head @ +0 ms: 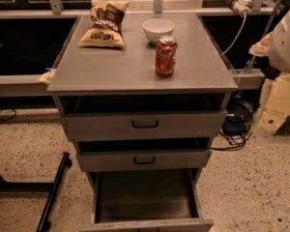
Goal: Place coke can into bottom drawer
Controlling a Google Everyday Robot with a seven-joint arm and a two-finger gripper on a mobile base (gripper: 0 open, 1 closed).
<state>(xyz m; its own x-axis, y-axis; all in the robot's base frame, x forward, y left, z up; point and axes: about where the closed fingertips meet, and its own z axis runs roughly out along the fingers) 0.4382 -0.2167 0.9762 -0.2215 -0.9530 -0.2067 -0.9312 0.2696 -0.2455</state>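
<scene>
The coke can (165, 56) stands upright on the grey cabinet top (116, 64), right of centre, just in front of a white bowl. The bottom drawer (145, 197) is pulled out below, and its grey floor and walls show nothing inside. My arm shows as white and beige parts at the right edge of the camera view. The gripper (262, 45) sits there, well to the right of the can and apart from it, beyond the cabinet's right edge.
A white bowl (158, 30) and a bag of chips (104, 23) lie at the back of the top. The two upper drawers (145, 124) with black handles stand slightly open. Cables (234, 129) lie on the floor at right. A black bar (53, 192) runs at lower left.
</scene>
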